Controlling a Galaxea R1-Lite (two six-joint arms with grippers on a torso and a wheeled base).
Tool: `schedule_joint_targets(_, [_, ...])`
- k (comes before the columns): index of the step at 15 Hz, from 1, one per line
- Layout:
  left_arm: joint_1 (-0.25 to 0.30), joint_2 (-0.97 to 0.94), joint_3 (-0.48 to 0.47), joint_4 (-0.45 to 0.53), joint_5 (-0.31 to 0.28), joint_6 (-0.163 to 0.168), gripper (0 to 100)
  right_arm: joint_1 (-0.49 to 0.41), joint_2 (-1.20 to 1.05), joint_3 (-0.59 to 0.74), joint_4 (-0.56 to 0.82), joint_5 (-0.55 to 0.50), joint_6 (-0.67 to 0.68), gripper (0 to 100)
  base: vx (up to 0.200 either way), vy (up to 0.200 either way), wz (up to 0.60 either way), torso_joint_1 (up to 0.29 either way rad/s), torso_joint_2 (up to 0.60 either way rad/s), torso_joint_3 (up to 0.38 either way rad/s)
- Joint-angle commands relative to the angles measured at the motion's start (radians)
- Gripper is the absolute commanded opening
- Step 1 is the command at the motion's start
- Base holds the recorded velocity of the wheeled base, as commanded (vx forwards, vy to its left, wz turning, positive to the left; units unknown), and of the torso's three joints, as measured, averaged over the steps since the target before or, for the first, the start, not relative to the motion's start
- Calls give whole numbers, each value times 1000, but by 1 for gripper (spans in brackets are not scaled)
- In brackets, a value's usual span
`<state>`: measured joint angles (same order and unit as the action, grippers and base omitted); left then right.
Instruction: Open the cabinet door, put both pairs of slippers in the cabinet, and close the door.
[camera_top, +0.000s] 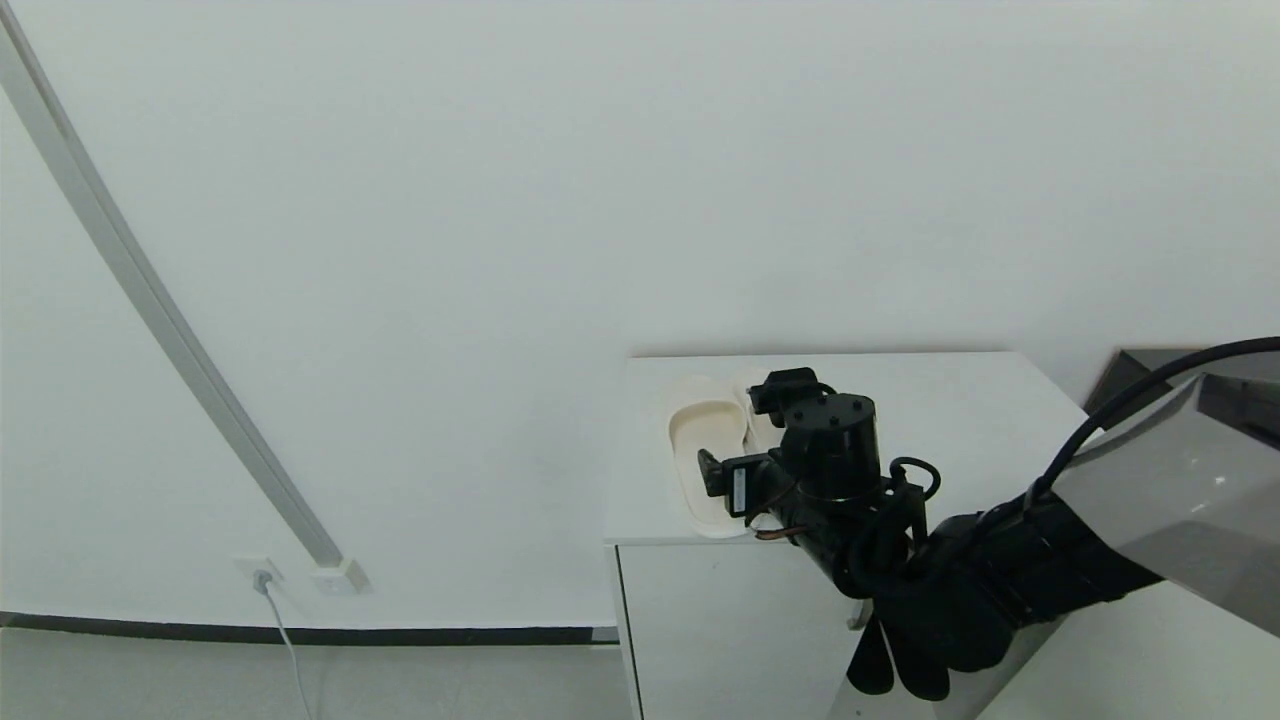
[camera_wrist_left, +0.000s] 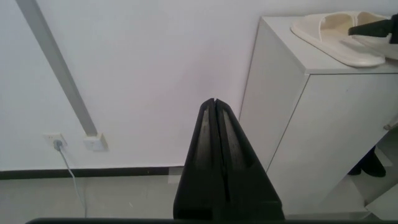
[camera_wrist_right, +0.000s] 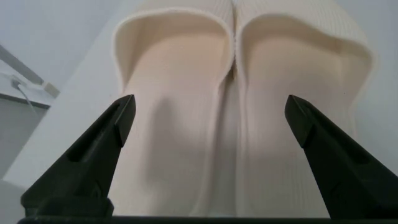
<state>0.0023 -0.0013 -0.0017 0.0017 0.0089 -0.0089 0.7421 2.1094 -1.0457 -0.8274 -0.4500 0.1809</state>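
A pair of cream slippers lies side by side on top of the white cabinet, near its front left corner. My right gripper hovers low over them. In the right wrist view that gripper is open, one finger on each outer side of the slippers, nothing pinched. My left gripper is shut and empty, held low in front of the wall, left of the cabinet. From there the slippers and the right gripper's tip appear on the cabinet top.
The cabinet's back stands against a white wall. A wall socket with a plugged cord and a slanting grey conduit lie to the left. Floor spreads left of the cabinet.
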Motion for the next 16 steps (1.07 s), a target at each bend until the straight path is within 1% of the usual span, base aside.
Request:
schedule_joint_targets(1, [1, 1, 0, 0, 0, 0, 0, -26, 47, -45, 4, 2, -1, 100, 0, 0, 0, 0, 0, 0])
schedule_joint_targets(4, [1, 1, 0, 0, 0, 0, 0, -46, 120, -163, 33, 2, -20, 100, 0, 0, 0, 0, 0, 0])
schedule_joint_targets(8, [1, 1, 0, 0, 0, 0, 0, -56, 169, -310, 134, 2, -20, 100, 0, 0, 0, 0, 0, 0])
schedule_joint_targets(10, [1, 1, 0, 0, 2, 0, 0, -58, 187, -358, 152, 2, -21, 100, 0, 0, 0, 0, 0, 0])
schedule_joint_targets(11, [1, 1, 0, 0, 2, -2, 0, -60, 198, -393, 183, 2, -21, 100, 0, 0, 0, 0, 0, 0])
schedule_joint_targets(13, [1, 1, 0, 0, 2, -2, 0, -60, 202, -413, 200, 2, -21, 100, 0, 0, 0, 0, 0, 0])
schedule_joint_targets(14, [1, 1, 0, 0, 2, -2, 0, -60, 205, -416, 200, 2, -21, 0, 0, 0, 0, 0, 0, 0])
schedule_joint_targets(16, [1, 1, 0, 0, 2, -2, 0, -60, 204, -415, 199, 1, -21, 0, 0, 0, 0, 0, 0, 0])
